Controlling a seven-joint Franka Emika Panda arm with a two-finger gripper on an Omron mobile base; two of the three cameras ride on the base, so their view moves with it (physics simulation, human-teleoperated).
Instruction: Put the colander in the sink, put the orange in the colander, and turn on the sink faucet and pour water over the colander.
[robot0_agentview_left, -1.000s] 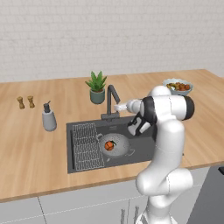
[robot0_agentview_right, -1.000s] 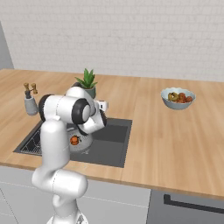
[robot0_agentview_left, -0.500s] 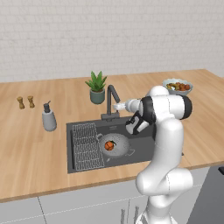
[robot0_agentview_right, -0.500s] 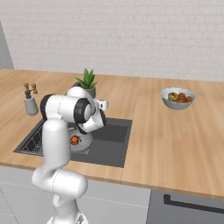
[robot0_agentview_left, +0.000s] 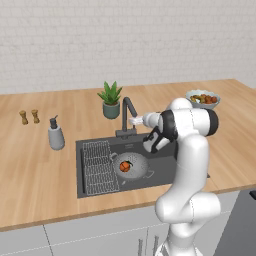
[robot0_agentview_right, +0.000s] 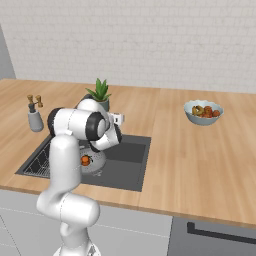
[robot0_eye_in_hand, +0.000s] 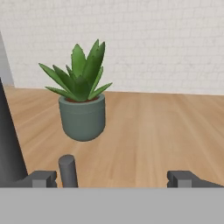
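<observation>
The colander (robot0_agentview_left: 131, 166) sits low in the sink (robot0_agentview_left: 165, 167), just right of the wire grid rack (robot0_agentview_left: 99, 166), with the orange (robot0_agentview_left: 125, 166) resting inside it. No water runs yet, so only the tap is left to do. The gripper (robot0_eye_in_hand: 113, 179) is level with the sink faucet (robot0_agentview_left: 128, 116), its two dark fingertips spread wide apart with nothing between them, and a short dark upright peg (robot0_eye_in_hand: 68, 170) stands just inside the left tip; I take that for the tap's lever.

The risk, as I judge it, is that the fingers slide past that slim peg rather than push it, or shove it the wrong way so no stream starts. The spout may also not point over the colander, and water would then miss it. A careless sweep could knock the potted plant (robot0_eye_in_hand: 82, 98) close behind.

The colander is dull silver metal dotted with holes, round and shallow. The basin is matte dark grey and rectangular, and the counter (robot0_agentview_left: 35, 170) is warm wood grain. The plant's pot is smooth grey-green, the leaves spiky.
</observation>
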